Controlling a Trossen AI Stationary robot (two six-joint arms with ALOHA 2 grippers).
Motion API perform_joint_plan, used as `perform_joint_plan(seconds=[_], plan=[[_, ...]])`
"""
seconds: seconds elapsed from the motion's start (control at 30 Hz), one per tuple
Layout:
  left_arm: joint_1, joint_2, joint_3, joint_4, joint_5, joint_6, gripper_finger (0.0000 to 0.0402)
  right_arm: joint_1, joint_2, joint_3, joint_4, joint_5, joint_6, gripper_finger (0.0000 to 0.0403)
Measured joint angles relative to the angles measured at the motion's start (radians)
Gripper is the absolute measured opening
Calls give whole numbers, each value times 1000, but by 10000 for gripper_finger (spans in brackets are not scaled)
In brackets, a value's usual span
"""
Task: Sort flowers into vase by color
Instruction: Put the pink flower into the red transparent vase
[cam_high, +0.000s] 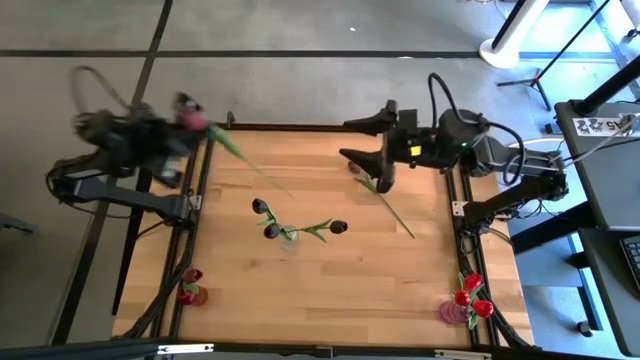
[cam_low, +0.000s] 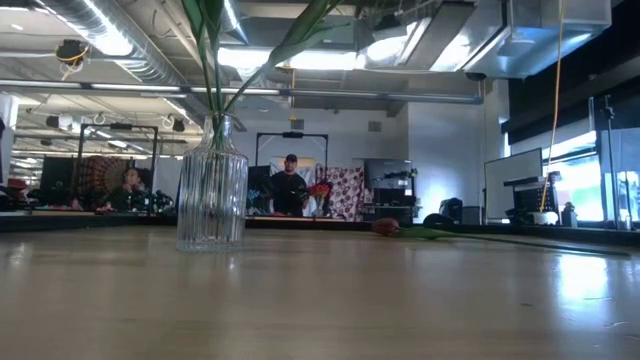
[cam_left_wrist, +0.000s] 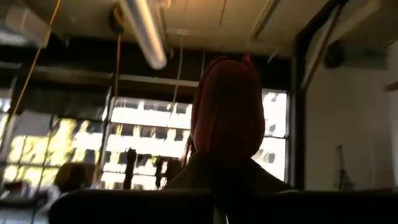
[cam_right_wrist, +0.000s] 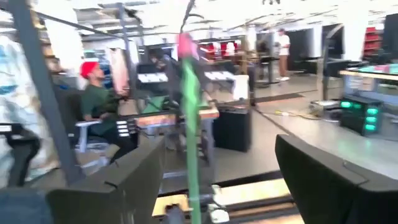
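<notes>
My left gripper is at the table's far left corner, shut on a mauve-pink tulip. Its head fills the left wrist view just past my gripper. My right gripper hangs open over the far right part of the table, touching nothing. A second tulip lies flat on the wood just near of it, also in the low view. A glass vase in the table's middle holds dark maroon tulips. My left gripper pinches the mauve-pink tulip between its fingers just below the head, at the top of the stem. The head sticks up beyond the fingertips. The long green stem slants away toward the table's middle; I cannot tell whether its free end touches the wood.
A small vase with red and mauve heads stands at the near left corner. Another with bright red tulips stands at the near right corner. Bare wood lies between them along the near edge. People sit and stand in the room beyond.
</notes>
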Motion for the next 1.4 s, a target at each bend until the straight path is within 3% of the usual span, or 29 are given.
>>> perform_joint_plan(seconds=[0.3, 0.6, 0.73, 0.9, 1.2, 1.4], plan=[[0, -255, 0, -214, 256, -78, 7, -1, -7, 0, -23, 83, -14, 303], [0, -293, 0, -284, 681, -284, 6, -1, -4, 0, -40, 149, -19, 303], [0, -264, -8, -388, 726, -291, 8, -1, -4, 0, -49, 176, -19, 303], [-18, -204, -72, -370, 808, -318, 8, -1, -4, 0, -67, 179, -19, 303], [-127, -111, -110, -234, 799, -308, 9, -1, -4, 0, -108, 189, -7, 303], [-129, -152, -46, -385, 785, -223, 9, -1, -4, 0, -135, 190, -8, 303]])
